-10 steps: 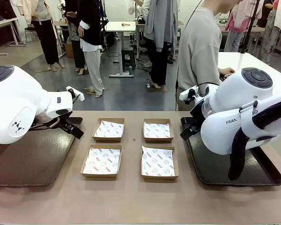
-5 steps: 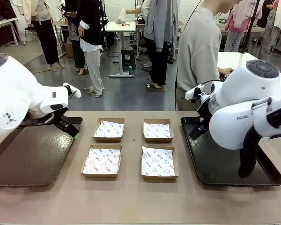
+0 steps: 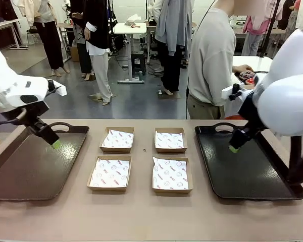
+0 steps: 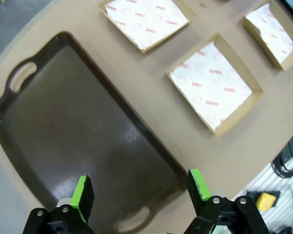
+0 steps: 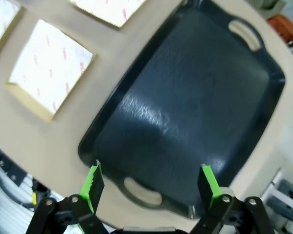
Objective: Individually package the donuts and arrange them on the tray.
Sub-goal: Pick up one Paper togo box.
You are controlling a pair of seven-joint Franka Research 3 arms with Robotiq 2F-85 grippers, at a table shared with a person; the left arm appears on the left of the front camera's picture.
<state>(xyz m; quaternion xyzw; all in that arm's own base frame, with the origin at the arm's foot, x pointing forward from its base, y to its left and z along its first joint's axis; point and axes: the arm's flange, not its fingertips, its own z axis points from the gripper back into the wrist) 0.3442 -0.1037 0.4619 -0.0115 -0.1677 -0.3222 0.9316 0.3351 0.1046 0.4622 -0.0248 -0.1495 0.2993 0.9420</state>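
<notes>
Behind the table's far right corner, a person's hand (image 3: 242, 68) is at some dark and red shapes (image 3: 248, 76) that look like the donuts, mostly hidden by my right arm. A dark tray (image 3: 25, 176) lies on the left of the table and a second one (image 3: 242, 176) on the right. My left gripper (image 3: 54, 143) hangs open above the left tray (image 4: 88, 131); in the left wrist view the gripper (image 4: 141, 187) has nothing between its green pads. Above the right tray (image 5: 185, 107) my right gripper (image 3: 235, 148) also stands open, and in its own view (image 5: 151, 180) it holds nothing.
Between the trays sit four shallow cardboard boxes lined with printed paper, two at the back (image 3: 117, 139) (image 3: 169, 139) and two in front (image 3: 109, 174) (image 3: 171, 175). The person in a grey top (image 3: 212, 55) stands at the far edge. An orange object (image 5: 283, 27) lies beyond the right tray's handle.
Both arms have risen and swung outward, the left gripper leftward over its tray and the right gripper rightward over its tray. The person's hand has come up beside the dark and red shapes.
</notes>
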